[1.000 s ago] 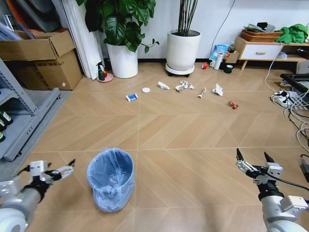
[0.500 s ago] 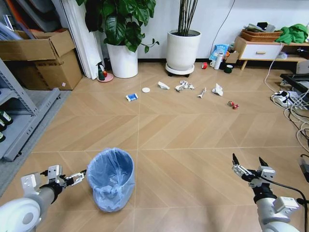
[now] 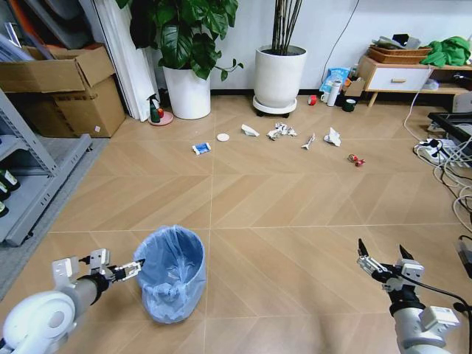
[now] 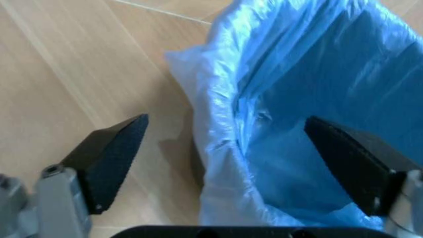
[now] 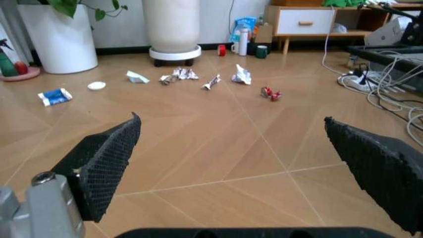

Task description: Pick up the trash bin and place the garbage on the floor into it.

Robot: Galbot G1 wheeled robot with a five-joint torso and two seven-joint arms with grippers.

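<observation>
The trash bin (image 3: 171, 273), lined with a crinkly light blue bag, stands on the wooden floor (image 3: 280, 206) at the near left. My left gripper (image 3: 133, 268) is open at its left rim. In the left wrist view the bin's rim (image 4: 225, 114) lies between the fingers, one finger (image 4: 109, 158) outside and the other over the opening. The garbage lies farther off near the pots: a blue-white packet (image 3: 200, 148), a white disc (image 3: 223, 137), paper wads (image 3: 281, 130), a tube-like wrapper (image 3: 308, 141) and a red wrapper (image 3: 356, 160). My right gripper (image 3: 383, 262) hangs open over bare floor at the near right, holding nothing.
Two large white plant pots (image 3: 279, 76) stand by the far wall. A cardboard box (image 3: 63, 88) and a metal shelf (image 3: 29, 177) line the left side. Cables and a power strip (image 3: 435, 151) lie at the right. A low cabinet (image 3: 398, 74) stands at the far right.
My left gripper has moved right, from beside the bin to its left rim. My right gripper shifted a little and stayed open. The bin and garbage have not moved.
</observation>
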